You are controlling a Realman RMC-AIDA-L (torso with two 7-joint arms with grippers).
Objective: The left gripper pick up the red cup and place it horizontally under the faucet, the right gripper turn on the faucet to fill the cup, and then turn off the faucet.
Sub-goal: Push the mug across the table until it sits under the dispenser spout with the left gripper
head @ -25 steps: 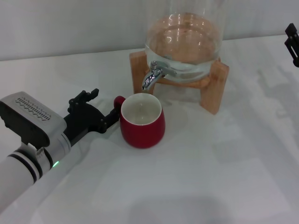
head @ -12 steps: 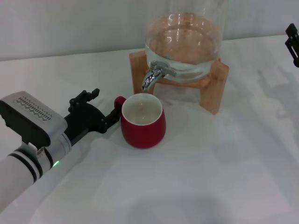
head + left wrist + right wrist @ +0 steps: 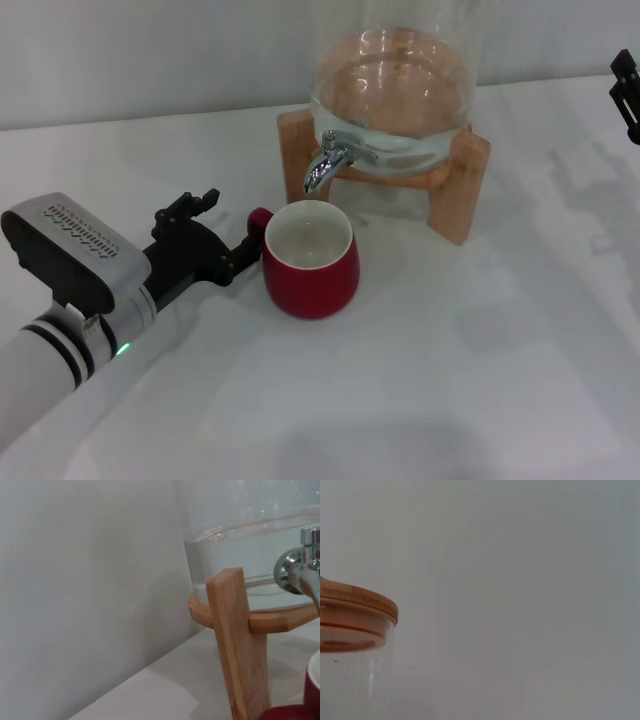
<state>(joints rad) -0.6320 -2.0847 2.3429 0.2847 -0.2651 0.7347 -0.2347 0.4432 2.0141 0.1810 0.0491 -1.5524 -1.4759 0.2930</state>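
The red cup (image 3: pixel 311 260) stands upright on the white table, its white inside showing, just in front of and below the faucet (image 3: pixel 330 160) spout. Its handle (image 3: pixel 259 217) points toward my left gripper (image 3: pixel 247 238), whose black fingers stand open beside that handle. In the left wrist view the faucet (image 3: pixel 300 572) is close by and a sliver of the red cup (image 3: pixel 295 712) shows at the corner. My right gripper (image 3: pixel 625 92) hangs at the far right edge, well away from the faucet.
The glass jar (image 3: pixel 395 85) holding water sits on a wooden stand (image 3: pixel 460 185) behind the cup. The right wrist view shows only the jar's wooden lid (image 3: pixel 352 615) and a plain wall. Open white tabletop (image 3: pixel 450 380) lies in front and to the right.
My left gripper and the red cup have slid slightly to the right, closer under the spout. The right gripper has stayed put.
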